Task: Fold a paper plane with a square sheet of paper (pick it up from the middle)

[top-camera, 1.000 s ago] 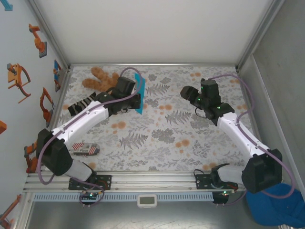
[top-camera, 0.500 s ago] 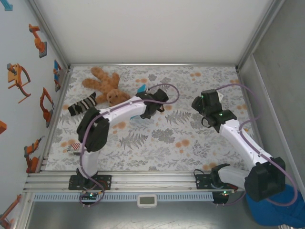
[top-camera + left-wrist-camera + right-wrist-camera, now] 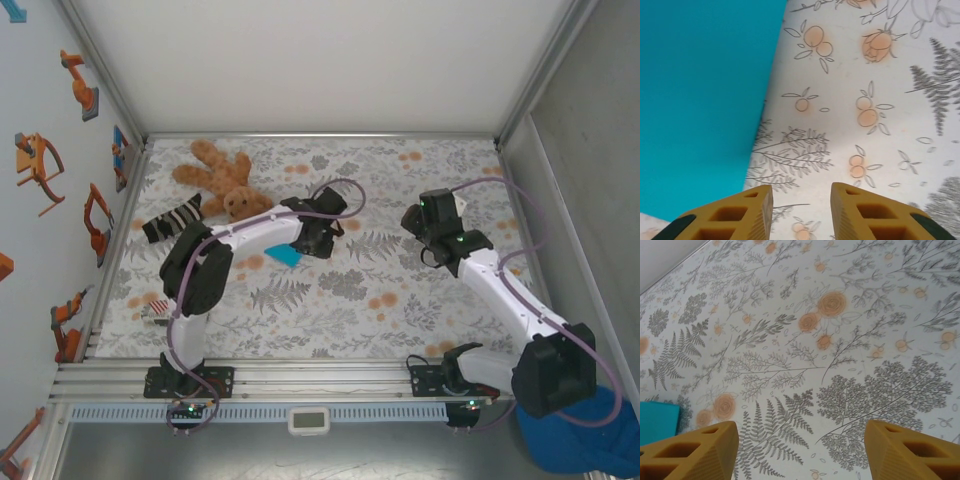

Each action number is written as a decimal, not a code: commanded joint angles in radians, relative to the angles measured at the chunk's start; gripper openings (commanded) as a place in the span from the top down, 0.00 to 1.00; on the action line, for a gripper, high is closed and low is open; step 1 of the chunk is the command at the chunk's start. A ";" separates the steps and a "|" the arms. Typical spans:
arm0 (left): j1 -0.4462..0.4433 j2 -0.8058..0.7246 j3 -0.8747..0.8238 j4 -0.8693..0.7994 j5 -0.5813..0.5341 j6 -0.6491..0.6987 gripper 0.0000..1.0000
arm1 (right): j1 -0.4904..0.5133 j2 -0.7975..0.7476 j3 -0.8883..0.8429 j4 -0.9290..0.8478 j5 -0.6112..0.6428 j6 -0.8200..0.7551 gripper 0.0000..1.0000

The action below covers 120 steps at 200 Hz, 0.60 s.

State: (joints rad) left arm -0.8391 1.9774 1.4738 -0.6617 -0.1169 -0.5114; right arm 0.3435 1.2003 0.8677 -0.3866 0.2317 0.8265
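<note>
square sheet of paper [image 3: 285,255] flat on desk [image 3: 400,310], left of centre, just beside left pincer [image 3: 801,210], jaws apart, empty; right pincer [image 3: 800,450] apart too. risk: a mid-sheet pinch could skid and crumple the thin paper.

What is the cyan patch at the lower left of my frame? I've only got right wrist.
Observer: It's the sheet of paper, lying on the table on the near side of the left arm's wrist.
Operator: Is left gripping it?
Observer: No. The left fingers stand apart over bare table. The paper lies beside them, not between them.
Operator: Any clutter near it?
Observer: A teddy bear and a striped sock lie toward the table's far left corner.
</note>
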 commanded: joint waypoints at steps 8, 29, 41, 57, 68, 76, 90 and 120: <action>0.110 -0.162 -0.130 0.175 0.264 -0.105 0.55 | 0.016 0.092 0.017 0.093 -0.148 0.000 0.39; 0.199 -0.264 -0.233 0.225 0.286 -0.166 0.48 | 0.105 0.205 0.068 0.145 -0.229 -0.015 0.42; 0.252 -0.324 -0.298 0.249 0.280 -0.196 0.42 | 0.180 0.280 0.111 0.180 -0.267 -0.014 0.46; 0.318 -0.400 -0.387 0.279 0.266 -0.216 0.36 | 0.275 0.391 0.175 0.240 -0.339 -0.011 0.51; 0.361 -0.445 -0.437 0.280 0.242 -0.237 0.31 | 0.325 0.471 0.227 0.270 -0.386 0.005 0.56; 0.394 -0.479 -0.472 0.283 0.239 -0.250 0.28 | 0.358 0.524 0.260 0.296 -0.418 0.014 0.59; 0.440 -0.535 -0.528 0.283 0.222 -0.268 0.22 | 0.401 0.601 0.315 0.332 -0.454 0.030 0.62; 0.507 -0.630 -0.600 0.268 0.187 -0.276 0.09 | 0.449 0.761 0.462 0.318 -0.519 0.037 0.68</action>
State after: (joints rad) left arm -0.3668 1.4170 0.9081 -0.3893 0.0952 -0.7567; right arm 0.7727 1.8767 1.2316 -0.0959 -0.2058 0.8421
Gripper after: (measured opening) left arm 0.878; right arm 0.333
